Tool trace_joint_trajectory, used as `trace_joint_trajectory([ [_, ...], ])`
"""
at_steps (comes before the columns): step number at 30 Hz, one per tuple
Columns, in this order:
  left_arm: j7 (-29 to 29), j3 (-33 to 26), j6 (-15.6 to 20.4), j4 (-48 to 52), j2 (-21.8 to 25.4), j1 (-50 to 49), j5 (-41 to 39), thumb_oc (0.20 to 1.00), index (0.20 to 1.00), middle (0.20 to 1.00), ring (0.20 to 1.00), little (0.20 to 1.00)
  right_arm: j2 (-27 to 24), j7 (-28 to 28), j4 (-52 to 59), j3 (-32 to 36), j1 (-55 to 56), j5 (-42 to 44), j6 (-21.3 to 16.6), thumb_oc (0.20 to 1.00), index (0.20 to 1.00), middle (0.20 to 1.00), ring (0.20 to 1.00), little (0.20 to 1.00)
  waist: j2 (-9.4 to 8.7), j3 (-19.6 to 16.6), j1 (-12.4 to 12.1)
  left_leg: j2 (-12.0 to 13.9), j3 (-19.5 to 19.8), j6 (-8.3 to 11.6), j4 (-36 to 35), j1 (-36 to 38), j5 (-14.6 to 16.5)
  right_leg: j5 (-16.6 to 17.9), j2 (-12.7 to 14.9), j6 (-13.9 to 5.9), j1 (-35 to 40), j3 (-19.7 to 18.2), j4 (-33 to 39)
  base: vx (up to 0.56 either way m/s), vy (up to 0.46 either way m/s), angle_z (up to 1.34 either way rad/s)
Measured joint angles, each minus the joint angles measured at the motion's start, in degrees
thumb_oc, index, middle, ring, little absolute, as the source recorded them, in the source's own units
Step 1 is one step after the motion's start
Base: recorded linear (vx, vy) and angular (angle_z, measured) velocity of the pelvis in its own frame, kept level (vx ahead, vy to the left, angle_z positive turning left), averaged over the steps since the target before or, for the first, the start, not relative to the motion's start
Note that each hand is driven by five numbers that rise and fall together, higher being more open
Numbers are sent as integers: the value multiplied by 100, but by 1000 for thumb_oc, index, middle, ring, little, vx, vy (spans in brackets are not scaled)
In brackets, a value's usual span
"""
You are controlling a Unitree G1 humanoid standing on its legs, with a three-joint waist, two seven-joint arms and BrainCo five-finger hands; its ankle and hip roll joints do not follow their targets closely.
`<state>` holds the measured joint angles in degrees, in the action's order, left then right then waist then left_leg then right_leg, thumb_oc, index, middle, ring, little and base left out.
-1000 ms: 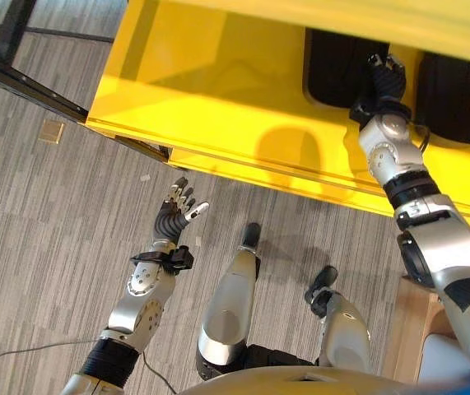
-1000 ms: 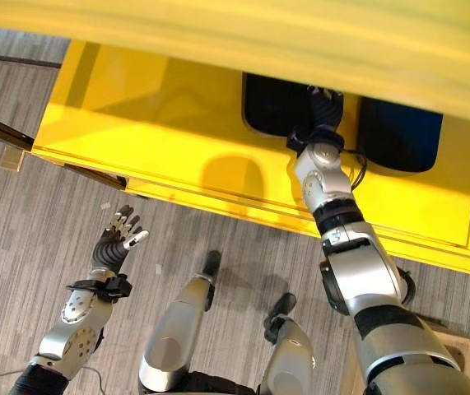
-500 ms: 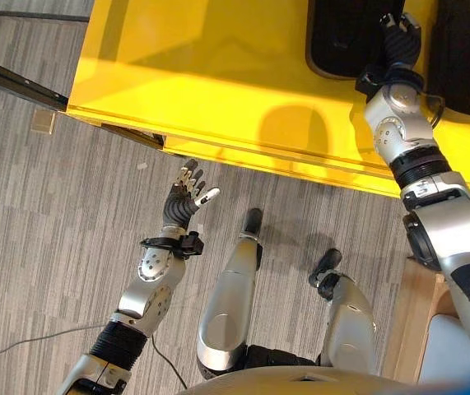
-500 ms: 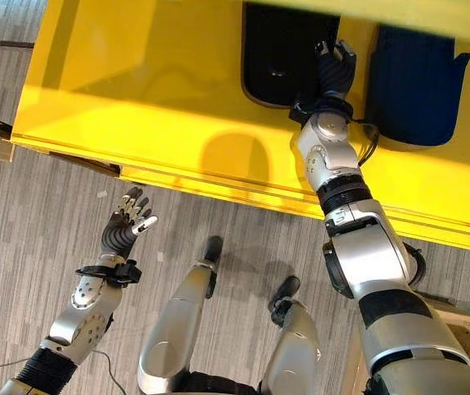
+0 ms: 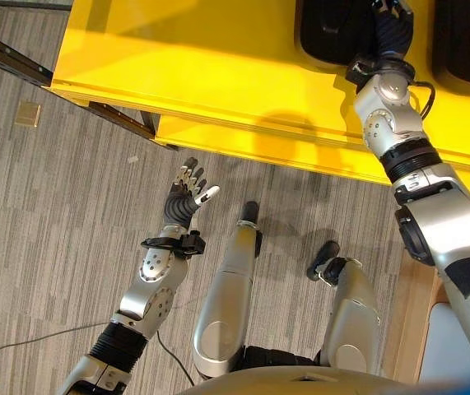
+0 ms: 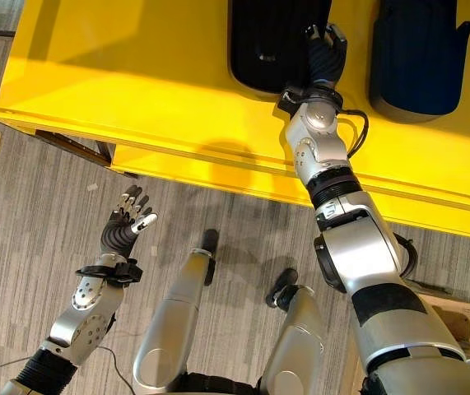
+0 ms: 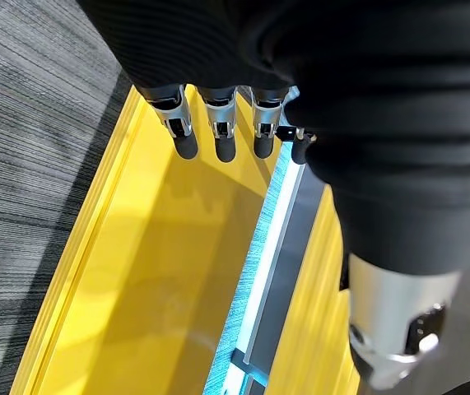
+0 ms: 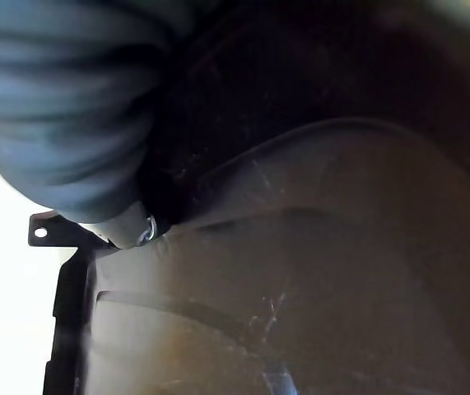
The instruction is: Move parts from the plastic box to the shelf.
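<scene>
At the top of the frame, the right hand (image 6: 323, 51) reaches onto the yellow shelf (image 6: 152, 90) and lies over the edge of a black part (image 6: 272, 41) — whether its fingers grip it, I cannot tell. A second dark part (image 6: 420, 53) lies at upper right. The left hand (image 5: 187, 197) hovers over the floor (image 5: 45, 214) at lower left — fingers straight, holding nothing.

The left robot hand (image 7: 218, 123) was seen with fingers straight, held in front of a yellow shelf (image 7: 160, 271); grey carpeted floor (image 7: 29, 164) lay beside it.

Glossy yellow shelf (image 5: 218, 66), seemingly matt black part (image 6: 272, 41)
</scene>
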<state>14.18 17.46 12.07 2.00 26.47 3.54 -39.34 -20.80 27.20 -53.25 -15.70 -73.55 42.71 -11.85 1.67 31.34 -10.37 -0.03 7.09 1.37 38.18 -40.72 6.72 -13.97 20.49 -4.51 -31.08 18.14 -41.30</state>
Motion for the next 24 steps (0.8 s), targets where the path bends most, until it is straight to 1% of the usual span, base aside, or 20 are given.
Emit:
trace_joint_trajectory([
  [3, 2, 11, 0, 0, 0, 3, -1, 1000, 1000, 1000, 1000, 1000, 7, 2, -26, 6, -16, 53, -65, 200, 200, 200, 200, 200, 0, 0, -6, -5, 1, -5, -6, -1, -7, 0, 5, 0, 0, 2, 2, 0, 0, 0],
  [8, 6, 15, 1, 0, 1, 40, 0, 1000, 1000, 1000, 1000, 1000, 8, 2, -64, 63, -67, 112, -65, 200, 200, 200, 200, 200, 3, -2, -16, -18, 3, 46, -58, 0, -41, 0, 16, 0, 1, 17, 20, -1, 5, 1],
  [10, 6, 52, 3, 0, 1, 97, -1, 1000, 1000, 1000, 1000, 1000, 0, 11, -65, 137, -91, 150, -73, 200, 200, 200, 200, 200, 5, -3, -15, -54, 9, 29, -122, 8, -89, 0, 50, 1, 0, 38, 31, -4, 19, 8],
  [15, 7, 88, 5, 0, 3, 143, -1, 1000, 1000, 1000, 1000, 1000, 0, 23, -85, 156, -103, 196, -106, 200, 200, 200, 200, 200, 11, -7, -17, -68, 9, 27, -124, 12, -91, 1, 63, 1, 2, 35, 37, 0, 0, 0],
  [16, 7, 88, 6, 0, 3, 160, 0, 1000, 1000, 1000, 1000, 1000, 0, 20, -118, 155, -119, 201, -108, 253, 253, 253, 253, 253, 11, -7, -18, -69, 5, 26, -124, 13, -92, 1, 64, 2, 3, 35, 37, 0, 0, 0],
  [17, 7, 88, 6, 0, 6, 176, 0, 1000, 1000, 1000, 1000, 1000, 2, 17, -172, 149, -154, 206, -103, 558, 558, 558, 558, 558, 11, -7, -18, -69, 1, 25, -124, 16, -92, 1, 64, 2, 4, 34, 37, 0, 0, 0],
  [18, 7, 88, 6, 0, 8, 195, 0, 1000, 1000, 1000, 1000, 1000, 0, 18, -183, 152, -170, 239, -100, 912, 912, 912, 912, 912, 11, -7, -19, -69, 1, 25, -124, 20, -93, 1, 65, 2, 5, 33, 35, 0, 0, 0],
  [19, 7, 88, 13, 0, 11, 205, 0, 1000, 1000, 1000, 1000, 1000, 0, 9, -183, 152, -171, 287, -104, 1000, 1000, 1000, 1000, 1000, 11, -7, -20, -69, 5, 25, -124, 23, -93, 1, 64, 2, 9, 33, 33, 0, 0, 0],
  [24, 10, 93, 26, 0, 26, 205, -1, 1000, 1000, 1000, 1000, 1000, 11, -15, -236, 113, -185, 329, -96, 1000, 1000, 1000, 1000, 1000, 13, -7, -21, -65, -6, 24, -135, 82, -93, 1, 65, 2, 51, 23, 40, 0, 0, 0],
])
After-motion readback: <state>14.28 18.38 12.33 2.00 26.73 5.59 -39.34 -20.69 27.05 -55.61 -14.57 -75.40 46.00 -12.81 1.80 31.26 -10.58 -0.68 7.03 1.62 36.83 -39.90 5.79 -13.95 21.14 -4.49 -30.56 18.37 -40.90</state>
